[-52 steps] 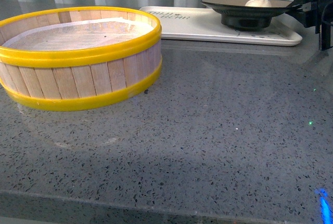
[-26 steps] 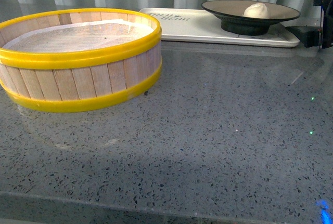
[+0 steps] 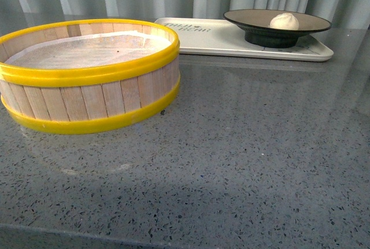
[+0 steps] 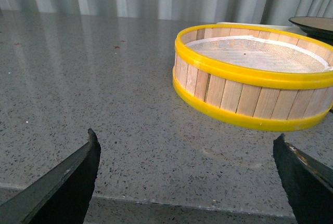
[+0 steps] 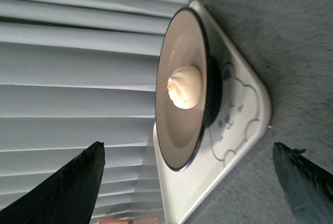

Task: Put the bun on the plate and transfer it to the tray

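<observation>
The white bun point(image 3: 284, 21) sits on the black-rimmed tan plate point(image 3: 254, 17), which stands on the right part of the cream tray point(image 3: 217, 35) at the back of the counter. The right wrist view shows the same bun point(image 5: 184, 87), plate point(image 5: 177, 135) and tray point(image 5: 234, 130) ahead of my open, empty right gripper point(image 5: 187, 148), well clear of its fingertips. My left gripper point(image 4: 186, 143) is open and empty near the counter's front edge. Neither gripper shows in the front view.
A round wooden steamer basket with yellow rims point(image 3: 87, 73) stands at the left, lined with white paper; it also shows in the left wrist view point(image 4: 255, 78). Grey speckled counter point(image 3: 243, 145) with curtains behind.
My right gripper, beside the plate one second ago, has let go and drawn out of the front view. The plate with the bun now rests on the tray.
</observation>
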You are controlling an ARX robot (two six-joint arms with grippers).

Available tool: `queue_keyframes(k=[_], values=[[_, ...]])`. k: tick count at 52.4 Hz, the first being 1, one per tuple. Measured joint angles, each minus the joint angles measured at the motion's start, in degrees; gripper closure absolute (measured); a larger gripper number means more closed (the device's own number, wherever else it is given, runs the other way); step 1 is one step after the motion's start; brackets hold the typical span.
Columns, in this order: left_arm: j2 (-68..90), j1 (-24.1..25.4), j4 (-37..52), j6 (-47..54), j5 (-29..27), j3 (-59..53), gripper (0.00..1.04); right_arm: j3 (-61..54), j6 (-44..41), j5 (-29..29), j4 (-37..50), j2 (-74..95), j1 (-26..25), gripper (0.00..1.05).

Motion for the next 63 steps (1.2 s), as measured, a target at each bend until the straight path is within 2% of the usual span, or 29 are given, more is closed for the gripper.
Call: queue_keyframes(k=[11,15,16,19,22,25,26,30,37,39,41,44,63], values=[[0.02,0.0,0.0,0.0,0.02,0.0,0.07,-13.07,-8.24,5.57,-6.56,-17.62,-5.09,0.08],[0.0,0.0,0.0,0.0,0.0,0.0,0.07,-17.35,-18.95,14.91,-12.7,-28.26,-6.43,0.09],[0.02,0.0,0.0,0.0,0.02,0.0,0.07,-18.91,-21.35,14.23,-12.22,-30.6,-6.69,0.1],[0.0,0.0,0.0,0.0,0.0,0.0,0.07,-25.55,-40.39,6.16,-7.54,-40.35,-6.56,0.24],[-0.02,0.0,0.0,0.0,0.07,0.0,0.07,-30.14,-55.32,5.64,-9.07,-48.59,-4.87,0.37],[-0.02,0.0,0.0,0.0,0.02,0.0,0.07,-32.54,-61.09,6.51,-10.45,-52.61,-3.41,0.44],[-0.02,0.0,0.0,0.0,-0.02,0.0,0.07,-34.21,-65.35,7.8,-11.26,-55.28,-2.25,0.49],[-0.02,0.0,0.0,0.0,0.0,0.0,0.07,-38.62,-71.69,10.12,-11.41,-60.46,0.17,0.67],[-0.02,0.0,0.0,0.0,0.04,0.0,0.07,-43.12,-74.6,12.5,-11.26,-64.15,2.32,0.96],[-0.02,0.0,0.0,0.0,0.0,0.0,0.07,-44.24,-74.93,15.32,-11.26,-65.37,4.35,1.04],[-0.02,0.0,0.0,0.0,0.02,0.0,0.07,-45.18,-75.23,17.64,-11.28,-66.64,6.8,1.03],[-0.02,0.0,0.0,0.0,0.02,0.0,0.07,-46.18,-75.32,17.97,-11.37,-68.0,8.2,1.03],[-0.02,0.0,0.0,0.0,0.04,0.0,0.07,-50.12,-75.52,18.4,-13.53,-74.05,8.5,1.03]])
